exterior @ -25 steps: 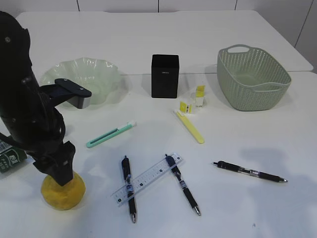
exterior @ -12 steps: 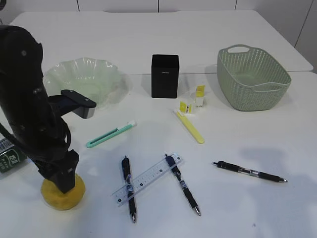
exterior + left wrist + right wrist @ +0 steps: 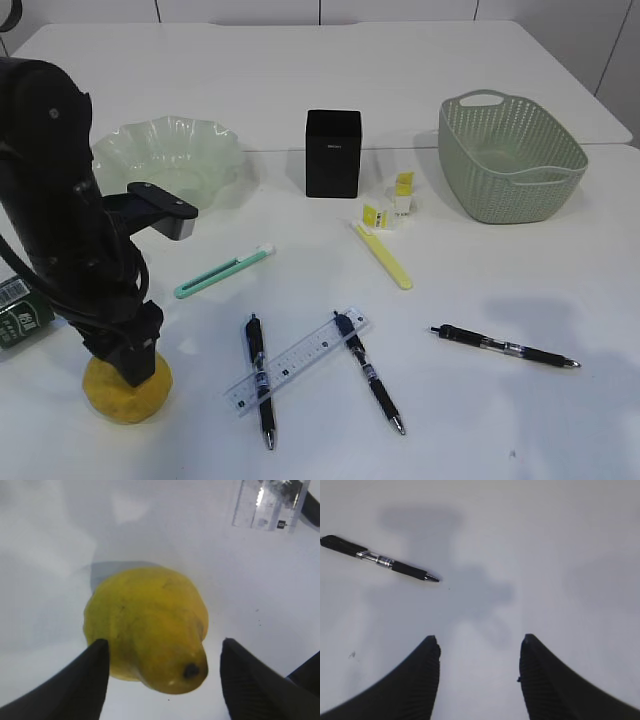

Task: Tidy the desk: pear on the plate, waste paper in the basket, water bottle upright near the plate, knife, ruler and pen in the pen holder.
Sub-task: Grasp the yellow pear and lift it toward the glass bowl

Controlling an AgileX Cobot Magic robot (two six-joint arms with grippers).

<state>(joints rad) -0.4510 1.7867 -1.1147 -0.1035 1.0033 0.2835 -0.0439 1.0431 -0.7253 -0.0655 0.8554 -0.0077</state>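
Left gripper has dropped lower over the pear during the last second, its jaws wide but narrowing, the fruit between them unclamped, so the lift toward the plate looks imminent.

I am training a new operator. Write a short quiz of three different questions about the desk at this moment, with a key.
1. True or false: the lumpy yellow pear lies between the fingers of the left gripper.
2. How many black pens lie on the white desk?
3. The clear plastic ruler lies across: A) the green utility knife, B) two black pens, C) the wavy pale green glass plate.

Key:
1. True; the fingers flank it, jaws not yet closed on it.
2. Three.
3. B.
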